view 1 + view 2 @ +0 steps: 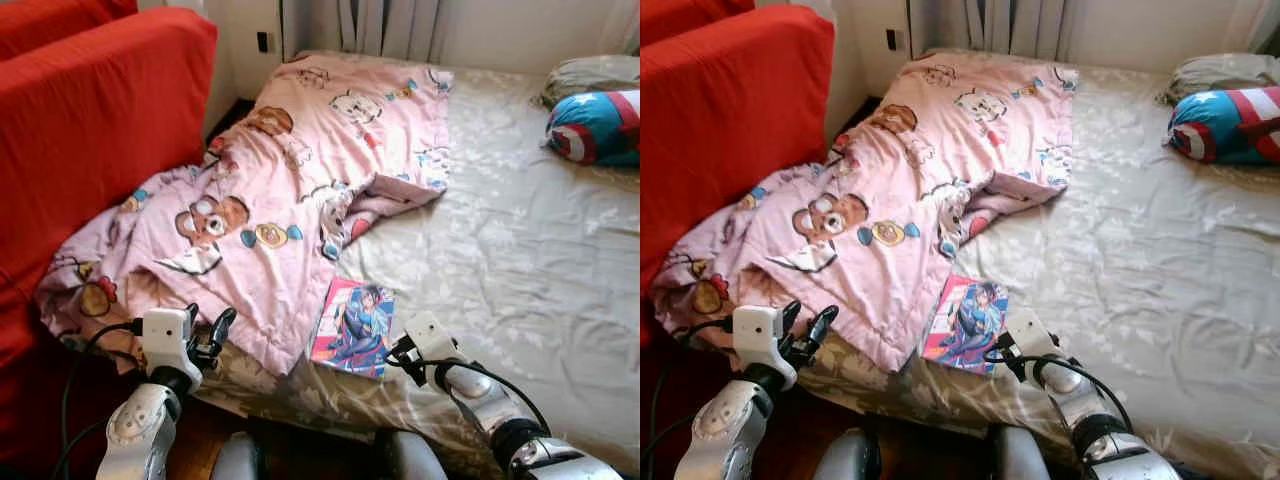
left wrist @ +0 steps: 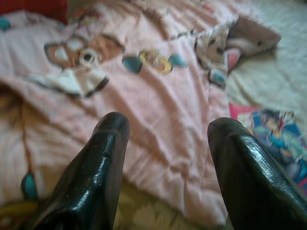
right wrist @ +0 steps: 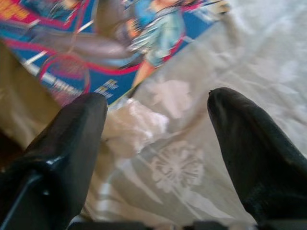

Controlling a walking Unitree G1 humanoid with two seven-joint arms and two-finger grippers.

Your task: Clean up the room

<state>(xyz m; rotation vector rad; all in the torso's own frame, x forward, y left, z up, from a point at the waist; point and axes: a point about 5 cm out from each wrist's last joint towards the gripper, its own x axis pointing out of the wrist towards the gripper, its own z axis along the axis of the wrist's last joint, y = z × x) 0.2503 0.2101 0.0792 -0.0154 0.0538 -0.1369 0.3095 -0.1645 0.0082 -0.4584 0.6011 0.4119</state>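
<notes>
1. Standing at the near edge of the bed (image 1: pixel 520 260), both arms raised over it.
2. Left gripper (image 2: pixel 165 143) spread wide, empty, hovering well above the near hem of the pink blanket (image 1: pixel 280 200).
3. Right gripper (image 3: pixel 156 124) also spread wide, holding nothing, poised over the bedsheet just beside the comic book (image 1: pixel 354 326); near corner of the book between the fingers' line of sight, not touched.
4. Blanket rumpled, sprawled across the bed's left half, spilling against the red sofa (image 1: pixel 90 130), one corner folded back near the middle.
5. Comic book flat on the sheet, its left edge tucked against or just under the blanket hem; cannot tell which.
6. Captain America shield pillow (image 1: pixel 600 125) and a grey pillow (image 1: pixel 595 72) at the far right, looking in place.
7. Progress, judged: early. Nothing gripped, blanket unfolded, book not put away. Likely left: lifting the book off, straightening the blanket.
</notes>
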